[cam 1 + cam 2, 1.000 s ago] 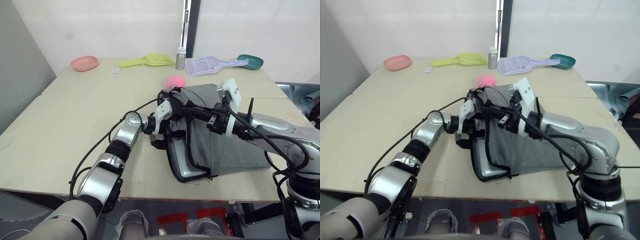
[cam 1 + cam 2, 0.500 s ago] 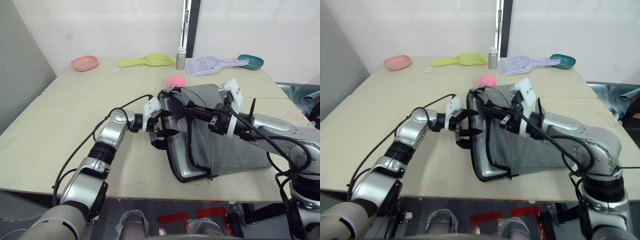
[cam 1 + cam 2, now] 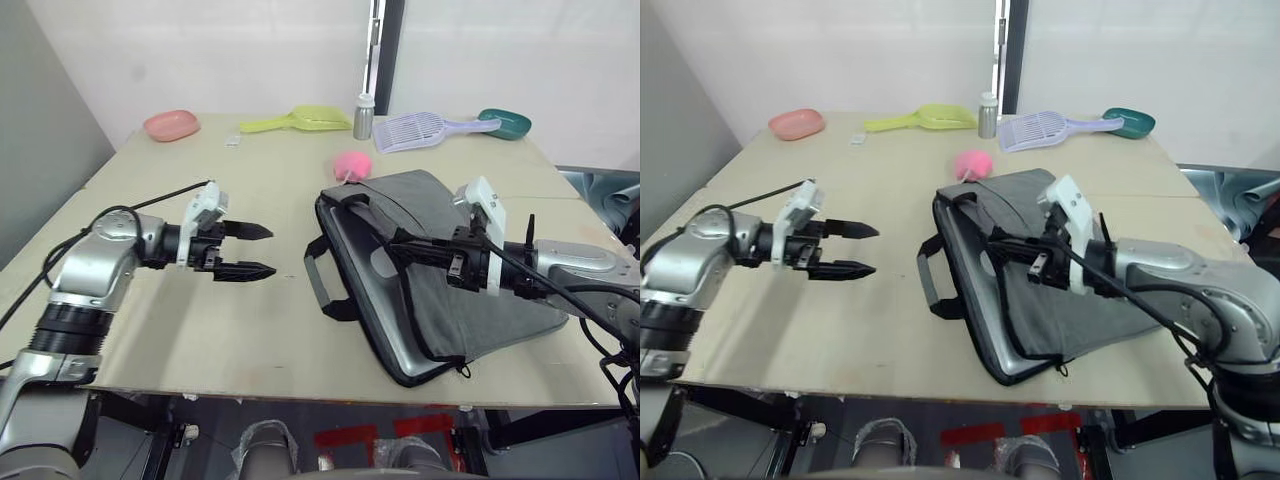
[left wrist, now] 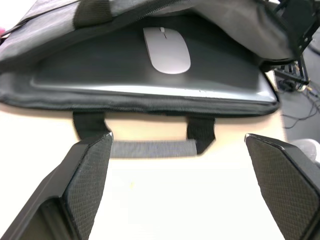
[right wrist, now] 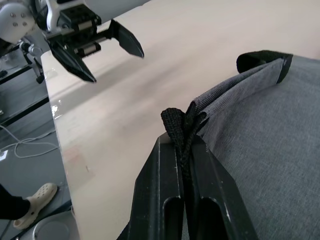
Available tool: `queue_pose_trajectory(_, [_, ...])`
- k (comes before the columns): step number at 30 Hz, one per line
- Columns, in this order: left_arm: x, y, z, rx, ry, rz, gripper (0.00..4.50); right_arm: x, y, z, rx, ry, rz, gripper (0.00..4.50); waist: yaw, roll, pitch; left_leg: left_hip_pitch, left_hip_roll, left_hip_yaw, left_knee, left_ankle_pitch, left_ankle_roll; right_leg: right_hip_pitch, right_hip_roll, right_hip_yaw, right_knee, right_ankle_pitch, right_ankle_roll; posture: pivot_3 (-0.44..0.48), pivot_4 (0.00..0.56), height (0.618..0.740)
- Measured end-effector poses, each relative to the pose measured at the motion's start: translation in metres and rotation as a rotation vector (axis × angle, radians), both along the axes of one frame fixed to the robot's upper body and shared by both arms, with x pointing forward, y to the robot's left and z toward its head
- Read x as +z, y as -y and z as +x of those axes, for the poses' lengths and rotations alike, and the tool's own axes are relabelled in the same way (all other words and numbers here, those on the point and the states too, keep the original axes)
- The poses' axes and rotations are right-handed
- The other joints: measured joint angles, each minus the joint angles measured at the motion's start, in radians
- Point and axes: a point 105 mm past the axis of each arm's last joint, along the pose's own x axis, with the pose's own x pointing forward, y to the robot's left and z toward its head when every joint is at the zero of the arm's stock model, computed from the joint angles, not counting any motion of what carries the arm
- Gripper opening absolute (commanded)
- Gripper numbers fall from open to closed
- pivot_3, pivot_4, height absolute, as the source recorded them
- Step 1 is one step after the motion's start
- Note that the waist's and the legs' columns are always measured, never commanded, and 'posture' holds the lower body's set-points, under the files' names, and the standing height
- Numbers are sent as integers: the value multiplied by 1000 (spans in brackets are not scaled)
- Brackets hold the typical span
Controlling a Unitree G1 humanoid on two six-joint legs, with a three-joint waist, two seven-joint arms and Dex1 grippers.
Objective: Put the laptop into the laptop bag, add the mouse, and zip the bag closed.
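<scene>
nearest the front edge of the worktop point(image 3: 150, 340), at about 5 o'clock in the head view, the laptop bag point(image 3: 480, 300) lies flat with its mouth turned toward 9 o'clock. the laptop point(image 4: 150, 87) sits inside it, its silver edge showing along the open side, and the mouse point(image 4: 166, 50) rests on the laptop's lid within the mouth. so both items look loaded, and the step in hand is the zipping.

the right end effector point(image 5: 181, 150) is clamped tight on the bag's upper black strap handle point(image 5: 176, 125) and holds the top flap lifted, so the mouth gapes. the lower strap handle point(image 3: 322, 285) lies flat on the worktop at the bag's 9 o'clock side.

over at 9 o'clock, well apart from the bag, the left end effector point(image 3: 250, 250) hovers above bare worktop with its fingers spread wide, holding nothing and pointing toward the bag.

the next move, as i judge it, calls for letting the flap down, then finding the zipper pull, which i cannot make out, and pinching it while the other arm steadies the bag.

farther back, at 12 o'clock, a pink plush point(image 3: 351, 163) sits just beyond the bag's far corner; along the far edge lie a pink dish point(image 3: 169, 125), a yellow scoop point(image 3: 296, 121), a small bottle point(image 3: 362, 116), a lilac slotted scoop point(image 3: 420, 129) and a green scoop point(image 3: 505, 123).
</scene>
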Motion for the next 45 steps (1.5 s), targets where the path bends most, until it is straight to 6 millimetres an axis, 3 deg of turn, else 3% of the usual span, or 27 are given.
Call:
queue_pose_trajectory(4, [9, -9, -1, 34, -5, -22, 4441, -2, -1, -1, 20, -8, 5, 0, -4, 0, 0, 0, 0, 0, 0, 0, 0, 0, 0, 0, 1, 0, 0, 0, 150, 740])
queue_pose_trajectory(12, [11, -21, -16, 9, -61, -24, 4441, -20, 4, -39, 186, -103, -71, 0, -1, 0, 0, -1, 1, 0, -1, -1, 1, 0, 1, -1, -1, -1, -1, 0, 150, 740])
queue_pose_trajectory(19, [17, -23, -24, -45, -61, 3, 4441, -32, 10, -49, 224, -147, -120, 0, -3, 0, 0, 1, 1, 1, 2, -3, 5, 0, 0, 1, 1, 0, 0, 0, 150, 740])
queue_pose_trajectory(25, [34, -37, -32, -35, -42, 70, 4500, -46, 26, -66, 263, -217, -197, 1908, -1, 0, 0, 0, 1, 1, 2, -4, 7, 0, 0, 1, 0, 0, 0, 0, 150, 740])
queue_pose_trajectory(32, [43, -47, -32, -14, -15, 92, 4500, -38, 54, -73, 224, -228, -176, 4382, -2, 0, -1, 1, 1, 1, 6, -4, 8, 0, 0, 2, 3, 0, -1, 0, 150, 740])
queue_pose_trajectory(38, [35, -28, 0, 42, -56, -35, 4500, -16, 88, -69, 36, -182, -97, 4448, 15, -1, -1, 1, 1, 0, 12, -4, 9, 2, -1, 1, 8, 0, -1, 0, 150, 740])
queue_pose_trajectory(42, [20, -5, 42, 112, -180, -187, 4500, -26, 106, -97, -101, -297, 26, 4448, 32, 0, -1, 0, 0, 0, 15, -4, 10, 2, -2, 1, 10, -1, -1, 0, 150, 740])
queue_pose_trajectory(45, [10, 12, 63, 123, -301, -231, 4500, -37, 110, -118, -193, -372, 107, 4448, 35, -1, -2, 0, 0, 0, 15, -4, 10, 2, -3, 1, 10, -1, -1, 0, 150, 740])
